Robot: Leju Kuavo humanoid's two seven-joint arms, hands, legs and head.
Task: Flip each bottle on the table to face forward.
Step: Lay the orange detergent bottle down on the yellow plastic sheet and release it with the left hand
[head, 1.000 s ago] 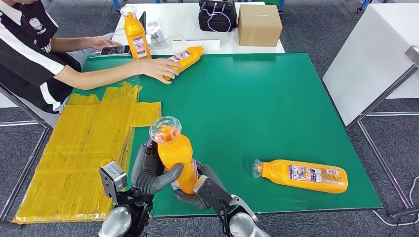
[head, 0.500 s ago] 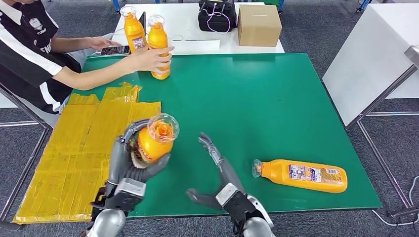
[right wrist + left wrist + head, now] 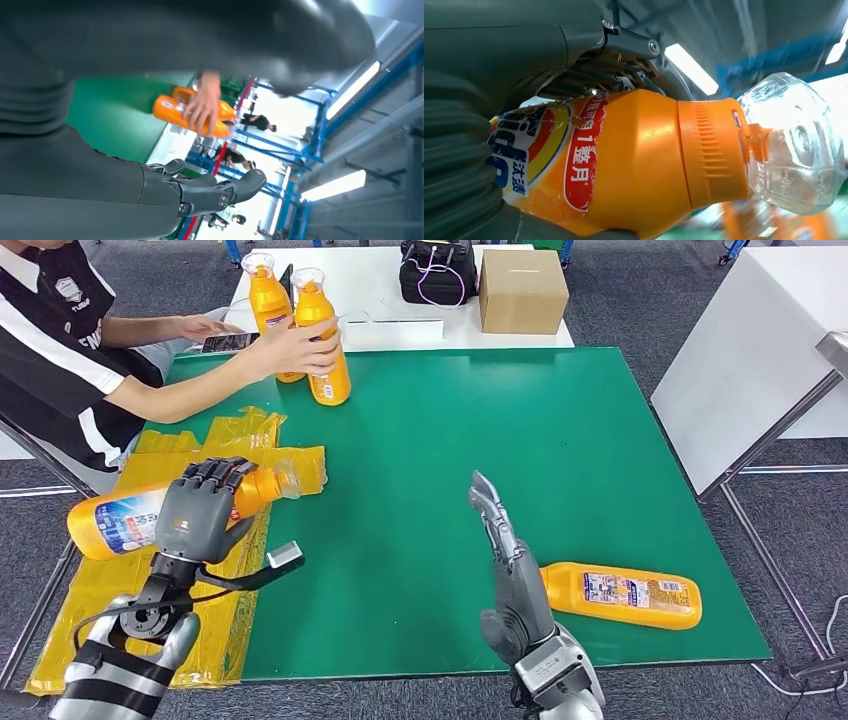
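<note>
My left hand (image 3: 198,508) grips an orange bottle (image 3: 115,523) that lies sideways above the yellow sheet, clear cap pointing right and label showing. The left wrist view shows that bottle (image 3: 634,160) close up with its clear cap (image 3: 794,145). My right hand (image 3: 510,570) is raised with fingers stretched out, holding nothing. Just right of it another orange bottle (image 3: 622,595) lies on its side on the green table (image 3: 520,430). At the far left corner a person's hand (image 3: 295,345) holds an upright bottle (image 3: 322,335), beside a second upright bottle (image 3: 262,295).
Yellow plastic sheets (image 3: 160,570) cover the table's left side. A person (image 3: 60,350) sits at the far left. Behind the green table a white table carries a cardboard box (image 3: 522,290) and a black bag (image 3: 438,270). A white cabinet (image 3: 770,350) stands to the right.
My left hand swung the bottle leftward and tipped it from upright to sideways. My right hand let go and rose toward the middle. The person stood the far bottle upright.
</note>
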